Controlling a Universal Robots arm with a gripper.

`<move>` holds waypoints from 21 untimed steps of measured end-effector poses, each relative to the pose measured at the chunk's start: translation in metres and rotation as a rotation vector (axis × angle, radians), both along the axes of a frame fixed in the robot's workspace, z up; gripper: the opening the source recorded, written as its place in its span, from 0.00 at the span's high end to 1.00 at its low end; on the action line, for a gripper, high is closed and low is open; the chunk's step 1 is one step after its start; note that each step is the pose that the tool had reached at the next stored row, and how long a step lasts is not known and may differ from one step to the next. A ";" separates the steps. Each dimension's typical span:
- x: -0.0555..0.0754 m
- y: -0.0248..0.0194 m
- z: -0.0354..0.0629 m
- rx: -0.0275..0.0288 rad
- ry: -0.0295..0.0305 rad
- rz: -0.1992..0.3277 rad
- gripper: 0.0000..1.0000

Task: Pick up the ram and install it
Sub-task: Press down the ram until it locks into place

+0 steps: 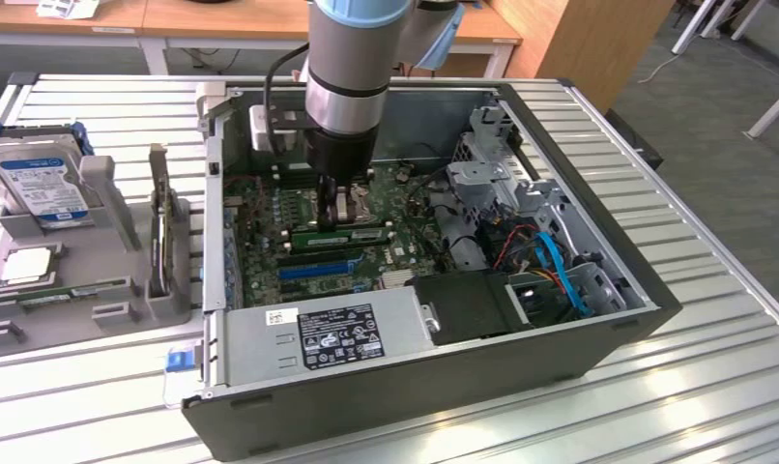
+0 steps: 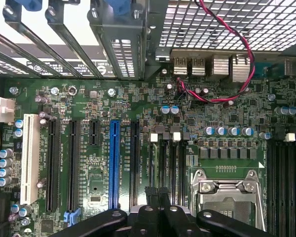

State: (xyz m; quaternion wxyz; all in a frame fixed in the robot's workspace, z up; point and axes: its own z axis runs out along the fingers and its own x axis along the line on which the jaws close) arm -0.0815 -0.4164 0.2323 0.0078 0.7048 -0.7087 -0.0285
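Observation:
The ram (image 1: 346, 233), a thin green stick with white labels, stands on edge in a motherboard slot inside the open computer case (image 1: 428, 401). It sits beside the silver processor socket (image 1: 354, 205). My gripper (image 1: 336, 209) reaches straight down into the case, its tips right at the ram's upper edge; contact is hidden. In the wrist view the gripper (image 2: 158, 193) is shut, its black fingers (image 2: 149, 193) pressed together over the black memory slots (image 2: 173, 163) next to the socket (image 2: 227, 197). Nothing shows between the fingers.
A grey fixture (image 1: 106, 319) at the exterior view's left holds a hard drive (image 1: 42, 184), a square chip (image 1: 26, 266) and a thin green board (image 1: 73, 290). The power supply (image 1: 325, 333), drive cage (image 1: 493, 184) and cables (image 1: 551, 256) crowd the case. A blue expansion slot (image 2: 113, 163) lies beside the memory slots.

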 end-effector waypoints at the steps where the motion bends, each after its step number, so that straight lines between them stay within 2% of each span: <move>1: 0.000 0.0000 0.0000 -0.0001 0.0000 0.000 0.90; 21: 0.000 0.0000 -0.0041 0.0001 0.0000 0.000 0.90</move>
